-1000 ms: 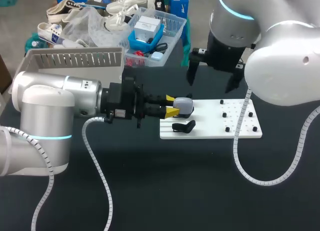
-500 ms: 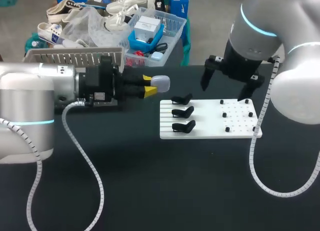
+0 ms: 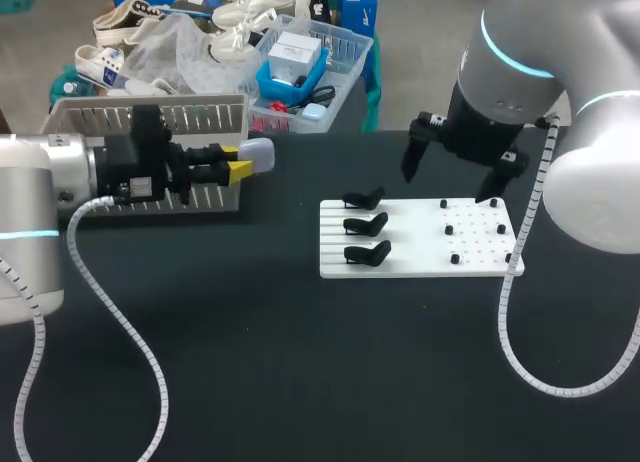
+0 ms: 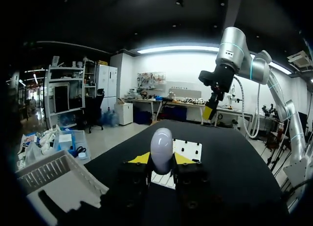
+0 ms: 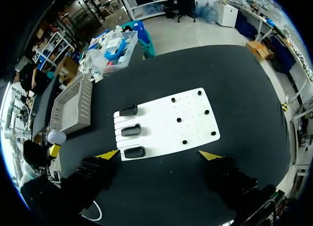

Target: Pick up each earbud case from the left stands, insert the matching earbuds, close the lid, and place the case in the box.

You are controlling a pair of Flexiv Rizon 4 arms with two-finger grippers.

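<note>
Head view has the pale, rounded, egg-shaped earbud case [image 3: 258, 154] pinched at its lower half between the yellow tips of the left gripper [image 3: 240, 167], lid closed. It hangs above the table in front of the right end of the white slatted plastic box [image 3: 150, 112]; whether it touches the box's near wall cannot be told. The left wrist view shows both fingers pressed against the case [image 4: 162, 148] from two sides, its dome standing out beyond the left gripper [image 4: 162, 160].

The box sits along the black table's [image 3: 300, 382] far left edge. A wide band of dark tabletop separates it from the white rectangular board [image 3: 480, 267], which carries three black stands [image 3: 365, 225] on its left half and small black pegs [image 3: 455, 257] on its right.

Over the board's far right edge hangs the right gripper [image 3: 452, 172], fingers spread wide and holding nothing. From the right wrist view, the board [image 5: 166, 123] lies ahead of the right gripper [image 5: 159, 155], well apart from the table's edges.
</note>
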